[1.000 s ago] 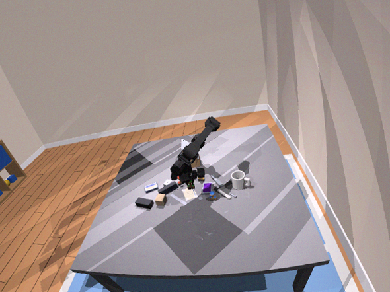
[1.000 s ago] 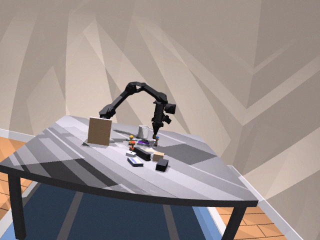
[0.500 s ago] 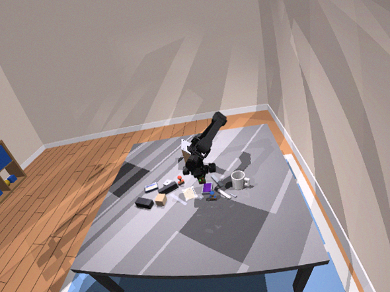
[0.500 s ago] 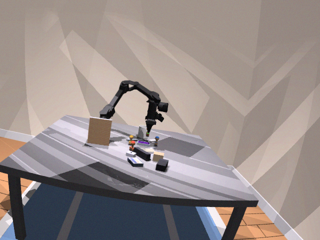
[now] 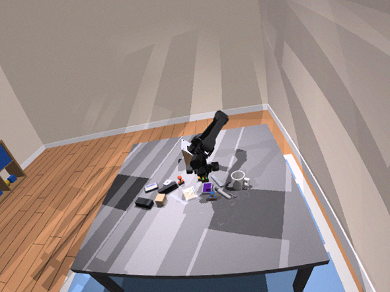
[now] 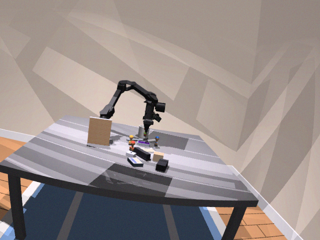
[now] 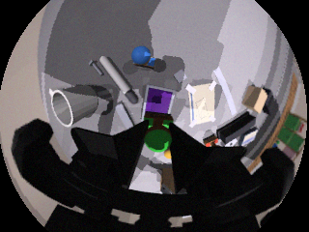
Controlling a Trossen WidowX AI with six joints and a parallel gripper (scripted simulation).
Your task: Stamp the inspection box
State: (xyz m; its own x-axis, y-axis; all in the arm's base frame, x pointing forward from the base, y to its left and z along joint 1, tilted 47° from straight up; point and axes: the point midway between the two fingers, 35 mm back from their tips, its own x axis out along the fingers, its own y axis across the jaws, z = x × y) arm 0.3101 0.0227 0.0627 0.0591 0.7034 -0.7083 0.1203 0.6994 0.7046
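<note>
My gripper (image 5: pixel 204 177) (image 6: pixel 145 132) (image 7: pixel 158 124) is shut on the green-knobbed stamp (image 6: pixel 145 134) (image 7: pixel 157 140), which hangs upright above the bench. In the wrist view the stamp's base is at the near edge of the purple ink pad (image 5: pixel 207 187) (image 6: pixel 142 142) (image 7: pixel 158 102); its exact height over the pad is unclear. The cream card (image 5: pixel 189 193) (image 6: pixel 148 149) (image 7: pixel 202 103) lies flat beside the pad, with faint lines; whether it bears a print is too small to tell. The wording on the held stamp is hidden.
A blue-knobbed stamp (image 5: pixel 212 194) (image 6: pixel 156 139) (image 7: pixel 141 55) and grey cylindrical tool (image 5: pixel 222 192) (image 7: pixel 116 77) are near the pad. A mug (image 5: pixel 237 180) (image 7: pixel 63 107), red-knobbed stamp (image 5: pixel 180 179) (image 6: pixel 132 145), wooden block (image 5: pixel 160 200) (image 6: pixel 158 156) and upright board (image 6: pixel 99 131) stand around.
</note>
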